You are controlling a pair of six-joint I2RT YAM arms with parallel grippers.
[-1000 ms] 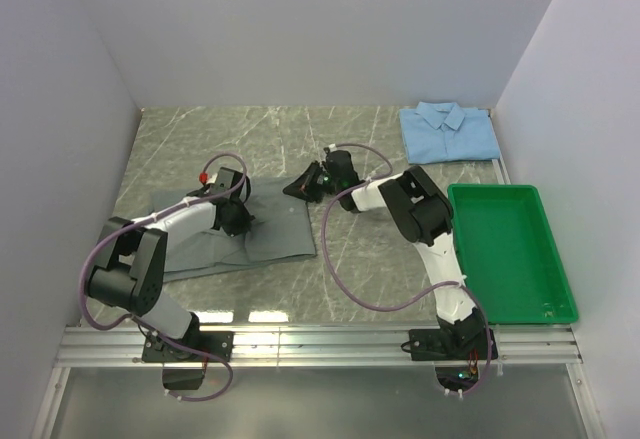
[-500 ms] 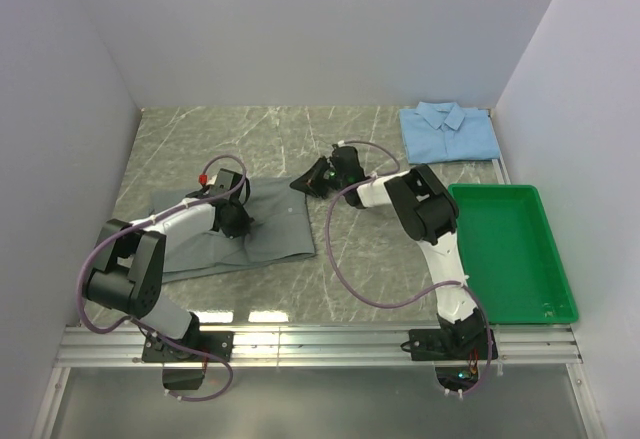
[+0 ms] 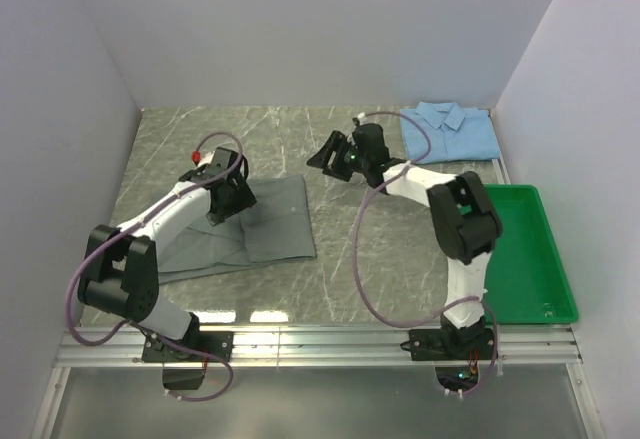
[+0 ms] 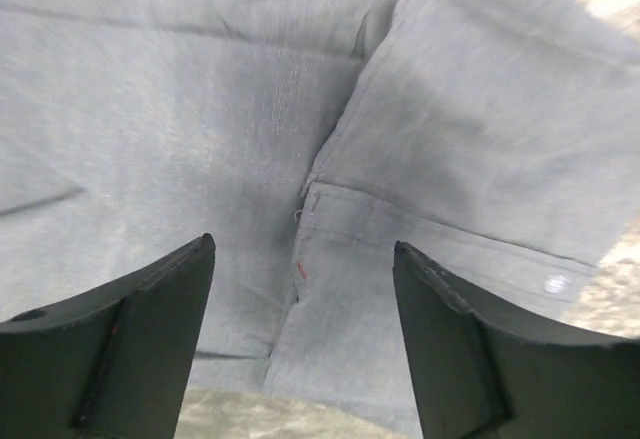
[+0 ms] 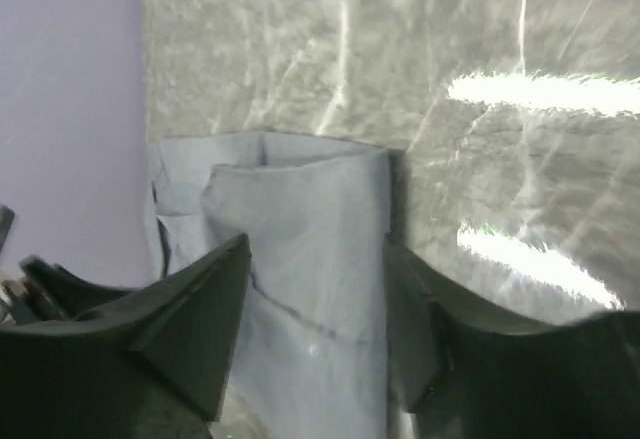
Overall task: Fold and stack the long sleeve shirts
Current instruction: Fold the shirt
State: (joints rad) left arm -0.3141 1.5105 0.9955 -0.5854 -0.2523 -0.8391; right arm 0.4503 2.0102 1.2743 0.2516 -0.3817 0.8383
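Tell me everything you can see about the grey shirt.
The grey shirt is plain woven-looking cloth, lying flat and partly folded on the left of the marbled table. The left wrist view shows a seamed band with a pale button and soft creases. The left gripper hovers over its far edge, jaws open; whether it touches is unclear.

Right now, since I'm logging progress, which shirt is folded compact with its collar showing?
The light blue shirt at the far right; the grey shirt lies spread wider beneath the left pincer.
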